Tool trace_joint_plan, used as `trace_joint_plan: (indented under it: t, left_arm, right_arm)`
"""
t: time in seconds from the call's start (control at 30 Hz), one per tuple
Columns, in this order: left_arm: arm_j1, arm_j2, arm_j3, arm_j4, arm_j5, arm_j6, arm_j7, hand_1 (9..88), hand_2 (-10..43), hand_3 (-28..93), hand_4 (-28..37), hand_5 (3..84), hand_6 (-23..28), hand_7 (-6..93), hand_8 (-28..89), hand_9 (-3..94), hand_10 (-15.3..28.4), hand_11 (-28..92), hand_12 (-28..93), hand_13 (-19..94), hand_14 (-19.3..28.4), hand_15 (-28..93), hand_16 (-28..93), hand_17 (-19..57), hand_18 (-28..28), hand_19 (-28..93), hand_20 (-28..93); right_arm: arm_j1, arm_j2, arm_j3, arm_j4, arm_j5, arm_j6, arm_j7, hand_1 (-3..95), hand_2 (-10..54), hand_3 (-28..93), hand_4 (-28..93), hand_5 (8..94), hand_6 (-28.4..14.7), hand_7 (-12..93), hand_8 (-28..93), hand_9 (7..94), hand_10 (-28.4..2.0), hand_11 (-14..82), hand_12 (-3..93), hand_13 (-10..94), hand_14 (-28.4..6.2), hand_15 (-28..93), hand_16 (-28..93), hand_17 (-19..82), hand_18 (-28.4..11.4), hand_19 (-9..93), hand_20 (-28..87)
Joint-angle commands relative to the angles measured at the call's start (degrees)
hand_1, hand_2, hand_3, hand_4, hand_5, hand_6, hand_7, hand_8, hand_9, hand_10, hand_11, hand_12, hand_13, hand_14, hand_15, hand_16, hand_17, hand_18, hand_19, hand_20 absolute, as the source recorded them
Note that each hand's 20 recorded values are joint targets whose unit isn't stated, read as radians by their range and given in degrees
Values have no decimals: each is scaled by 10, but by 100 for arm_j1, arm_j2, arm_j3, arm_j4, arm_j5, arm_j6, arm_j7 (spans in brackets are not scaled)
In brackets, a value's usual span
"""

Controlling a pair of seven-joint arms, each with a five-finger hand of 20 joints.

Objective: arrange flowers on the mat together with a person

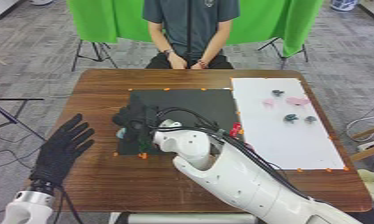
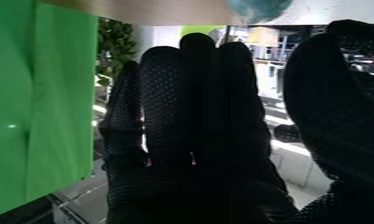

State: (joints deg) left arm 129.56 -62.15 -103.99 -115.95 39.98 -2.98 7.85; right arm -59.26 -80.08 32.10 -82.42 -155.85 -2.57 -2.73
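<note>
Left hand [image 1: 57, 155] poses the smallest risk, since it lies at nine o'clock on the table [image 1: 130, 185], clear of the flowers; a swing toward three o'clock could bring it into the other hand. Next comes the teal bloom [image 1: 121, 133], at the black mat's [image 1: 210, 97] nine o'clock edge, close by the right hand [image 1: 135, 117]; a low sweep of that glove could tip it or nudge it off the mat. Farther over, the cables [image 1: 270, 171] loop loosely along the right arm [image 1: 246, 177] and might snag the red thing [image 1: 236, 128] at the mat's three o'clock side. On the white sheet [image 1: 317, 150] beyond, the pink flowers [image 1: 297, 101] and dark flowers [image 1: 291, 118] sit close enough together that a careless pick could scatter neighbours. As for pose, the left palm points toward one o'clock, fingers long and parted. The right arm slants in from five o'clock across the table, its hand over the mat's nine-to-ten o'clock part; in the wrist view its fingers [image 2: 163, 90] run straight, side by side, with the thumb [image 2: 312, 100] held apart and nothing clamped between. Whether the glove touches the bloom, I cannot tell.
</note>
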Motion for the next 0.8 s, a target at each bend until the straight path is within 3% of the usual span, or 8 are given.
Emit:
trace_joint_plan:
  t: [0.03,0.17,0.3,0.5,0.53,0.6,0.67,0.8]
  left_arm:
    - [85,13,40,20,-1,61,3,264,-33,717,-283,293,21,205,-122,254,109,146,189,220,123,188,67,-98,208,413,110]
    - [117,-41,53,8,-16,75,76,265,-32,719,-283,298,24,202,-121,255,110,150,188,217,126,195,63,-99,208,413,112]
    - [236,-219,5,-67,28,53,121,264,-30,721,-283,294,25,201,-118,254,110,151,186,215,128,198,58,-98,209,412,113]
    - [169,-463,32,-167,129,-109,25,263,-27,715,-279,288,23,201,-111,248,109,152,183,212,125,192,49,-99,209,414,111]
    - [147,-493,23,-183,209,-182,10,264,-27,713,-278,287,24,200,-110,248,108,152,182,212,125,192,48,-99,209,415,111]
    - [62,-513,121,-181,286,-97,130,267,-25,706,-274,286,25,198,-108,247,108,153,181,210,125,191,46,-98,209,415,109]
    - [99,-512,238,-241,237,34,319,268,-26,704,-269,287,27,197,-106,250,109,156,181,210,125,193,45,-98,209,416,108]
    - [82,-630,287,-258,348,-66,281,273,-25,700,-264,296,31,199,-105,257,111,170,181,217,126,203,44,-97,211,422,107]
  right_arm:
    - [31,-4,43,-119,-176,-132,143,338,-95,817,-283,491,12,439,-194,567,-92,365,229,564,-84,756,183,182,-182,700,409]
    - [47,128,102,-413,45,-488,215,333,-95,820,-283,491,13,444,-195,560,-93,369,228,558,-85,757,179,179,-181,697,408]
    - [-100,442,374,-954,696,-400,301,322,-95,828,-283,483,11,442,-197,549,-97,369,227,540,-89,751,173,171,-180,691,406]
    - [-527,1192,1391,-2007,2549,-341,562,286,-40,880,-273,515,8,411,-181,583,-108,339,235,557,-100,674,162,172,-189,676,391]
    - [-654,1359,1600,-2254,2843,-407,809,279,-30,881,-267,517,7,402,-180,585,-112,334,236,553,-102,653,161,170,-192,665,383]
    - [-926,1647,2116,-2552,3257,-534,871,263,-8,873,-251,524,-5,368,-169,584,-121,321,240,543,-112,613,161,167,-195,641,363]
    - [-1386,2053,2637,-2945,3740,-380,953,219,32,846,-233,526,-24,310,-149,569,-140,294,238,525,-124,560,160,164,-203,621,337]
    - [-2500,2519,4210,-3408,5559,-869,909,171,72,832,-223,513,-41,248,-130,535,-154,241,231,480,-132,464,158,135,-219,538,289]
